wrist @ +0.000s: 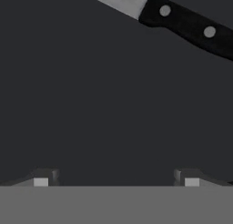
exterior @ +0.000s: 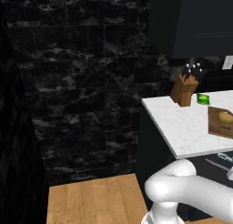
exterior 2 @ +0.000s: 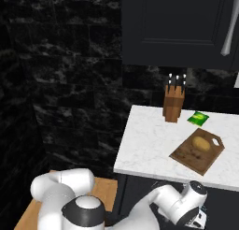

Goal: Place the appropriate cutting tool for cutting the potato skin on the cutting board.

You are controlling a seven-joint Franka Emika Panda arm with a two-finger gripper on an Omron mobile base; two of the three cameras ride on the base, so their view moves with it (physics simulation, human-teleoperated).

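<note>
Step in hand: still searching, nothing picked up. The gripper (wrist: 116,182) is low, below the counter (exterior 2: 144,145) edge at the lower right of the right base view, apparently inside an open drawer, though the view is too dark to be sure. Fingers are spread wide with nothing between them.

In the hand view, a knife (wrist: 182,20) with a black riveted handle and a silver blade lies across the upper right of the frame, well apart from the fingertips (wrist: 41,181). That's a knife, not a peeler, so not what the task wants. I can't spot the peeler in any frame; in the left base view there's a pale sliver at the right edge under the counter, too small to call.

Cutting board (exterior 2: 186,155) sits on the counter, right of centre in the right base view, with the potato (exterior 2: 200,142) resting on it. Knife block (exterior 2: 173,103) stands behind at the wall, and a small green packet (exterior 2: 198,118) lies just beside the board's far corner.

Next move: pan the hand around the drawer until a light-blue handle shows, centre the spread fingers over it, descend and close. Then lift clear of the drawer front and carry it up to a bare part of the board beside the potato.
</note>
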